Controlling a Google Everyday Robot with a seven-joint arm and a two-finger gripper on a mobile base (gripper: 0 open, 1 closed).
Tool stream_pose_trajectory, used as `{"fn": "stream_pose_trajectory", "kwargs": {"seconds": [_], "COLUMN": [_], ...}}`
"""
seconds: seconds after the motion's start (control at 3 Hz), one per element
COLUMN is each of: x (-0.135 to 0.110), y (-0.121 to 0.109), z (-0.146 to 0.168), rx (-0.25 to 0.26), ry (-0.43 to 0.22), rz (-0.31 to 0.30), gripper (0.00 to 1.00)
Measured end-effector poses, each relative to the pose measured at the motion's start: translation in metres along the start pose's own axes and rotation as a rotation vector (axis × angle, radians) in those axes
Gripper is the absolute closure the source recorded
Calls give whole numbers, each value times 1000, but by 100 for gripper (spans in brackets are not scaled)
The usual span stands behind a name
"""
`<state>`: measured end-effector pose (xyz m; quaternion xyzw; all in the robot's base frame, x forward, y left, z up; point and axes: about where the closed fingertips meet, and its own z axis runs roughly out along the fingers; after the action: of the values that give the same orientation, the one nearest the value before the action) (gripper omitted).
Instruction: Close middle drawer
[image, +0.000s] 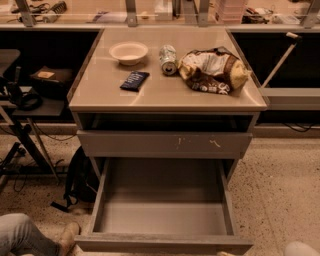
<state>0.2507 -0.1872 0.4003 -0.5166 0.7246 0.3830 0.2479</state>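
The middle drawer (162, 220) is pulled far out of the cabinet toward me. It is a wide, deep grey-brown box with a smooth, bare grey inside and a plain front panel (165, 244) at the bottom of the view. Above it is another drawer front (165, 144) with pale scratch marks right of centre. My gripper is just in view at the bottom right.
On the cabinet top (100, 92) are a pale bowl (128, 52), a dark packet (134, 80), a can on its side (168, 59) and a crumpled chip bag (212, 70). A person's knee (20, 235) and shoe (67, 237) are at the bottom left. A black backpack (80, 177) leans left of the cabinet.
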Motion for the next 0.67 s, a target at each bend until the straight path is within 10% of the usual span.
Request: {"fn": "stream_pose_trajectory", "kwargs": {"seconds": [0.67], "x": [-51], "y": [-50], "z": [18], "rx": [-21], "ry": [-69], "rz": [-68], "gripper": [0]}}
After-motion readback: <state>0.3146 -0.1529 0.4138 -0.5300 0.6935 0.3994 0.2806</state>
